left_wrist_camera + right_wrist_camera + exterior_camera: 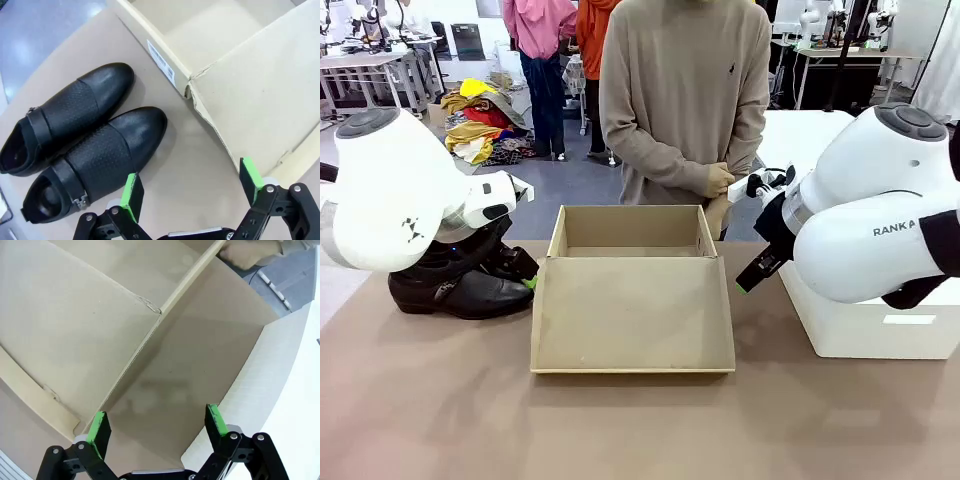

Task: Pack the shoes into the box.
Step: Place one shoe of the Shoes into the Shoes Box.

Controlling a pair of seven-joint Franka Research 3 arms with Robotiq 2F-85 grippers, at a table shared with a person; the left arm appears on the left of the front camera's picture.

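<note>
**Front view.**
- Box (632,232): brown cardboard, open, at the middle of the table (620,430). Its lid flap (632,315) lies flat on the robot's side.
- Shoes (460,290): glossy black pair, on the table left of the box, side by side and partly behind the left arm.
- Left tool (525,275): raised above the table, just beside the shoes, between them and the box's left wall. Its opening cannot be judged from this angle.
- Right tool (748,278): just off the box's right wall, above the table, with one green pad showing.
- White bin (870,325): on the table at the right, under the right arm.
- Person: standing at the far side, hands (720,180) clasped in front of the waist.

**Left wrist view.**
- Left tool (190,187): jaws spread wide, nothing between the green pads, bare table (190,150) beneath.
- Shoes (85,145): two, touching along their sides, toes toward the box, strap and metal buckle on each.
- Box (215,30): cardboard floor showing, a white barcode label (161,61) on the outer wall.
- Lid flap (265,100): torn at the corner hinge.

**Right wrist view.**
- Right tool (156,426): jaws spread wide, holding nothing, over the table (190,380) strip between box and bin.
- Box (125,265) and its lid flap (65,325): to the left of the tool.
- White bin (280,390): wall to the right.
- Person's hand (250,252): blurred, at the top edge.
</note>
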